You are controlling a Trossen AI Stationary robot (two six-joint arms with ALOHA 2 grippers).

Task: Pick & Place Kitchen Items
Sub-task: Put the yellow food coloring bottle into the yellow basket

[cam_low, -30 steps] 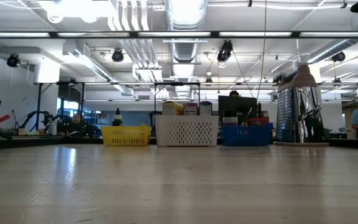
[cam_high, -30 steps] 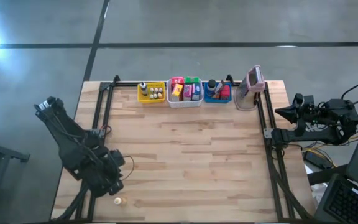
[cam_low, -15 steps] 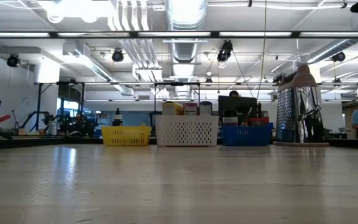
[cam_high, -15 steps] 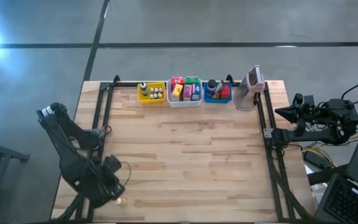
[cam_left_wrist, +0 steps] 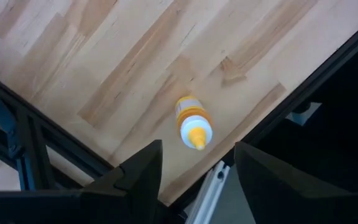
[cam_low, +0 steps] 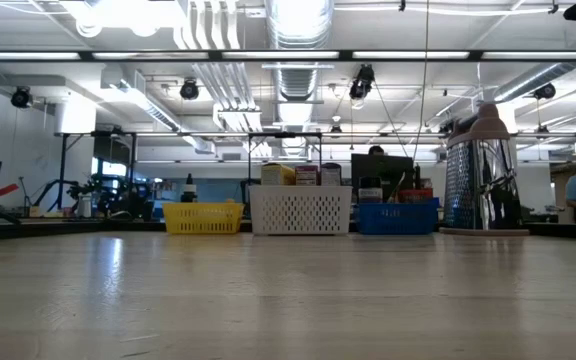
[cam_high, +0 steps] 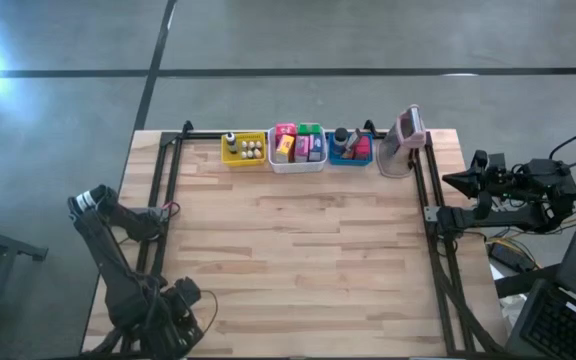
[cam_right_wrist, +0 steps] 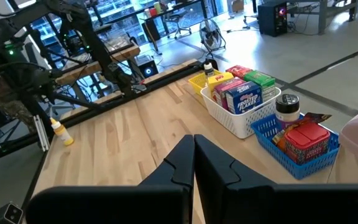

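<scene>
A small whitish bottle (cam_left_wrist: pixel 192 122) with an orange band and a yellow cap stands upright at the table's near left corner, beside the black frame rail. It also shows in the right wrist view (cam_right_wrist: pixel 61 132). My left gripper (cam_left_wrist: pixel 197 169) hangs above it, pointing down, open, and touches nothing. In the high view this gripper (cam_high: pixel 181 318) covers the bottle. My right gripper (cam_right_wrist: pixel 194 152) waits shut and empty past the table's right edge (cam_high: pixel 456 181). More kitchen items fill the bins at the far edge.
At the far edge stand a yellow bin (cam_high: pixel 243 148), a white bin (cam_high: pixel 297 147) with coloured packets, a blue bin (cam_high: pixel 348 148) and a pink-grey upright grater (cam_high: pixel 404 140). Black frame rails (cam_high: pixel 163 190) run along the table's left and right sides. People show in the room beyond.
My left gripper has gone toward the table's near edge and now stands over the small bottle, which it hides in the high view. The bottle has not moved.
</scene>
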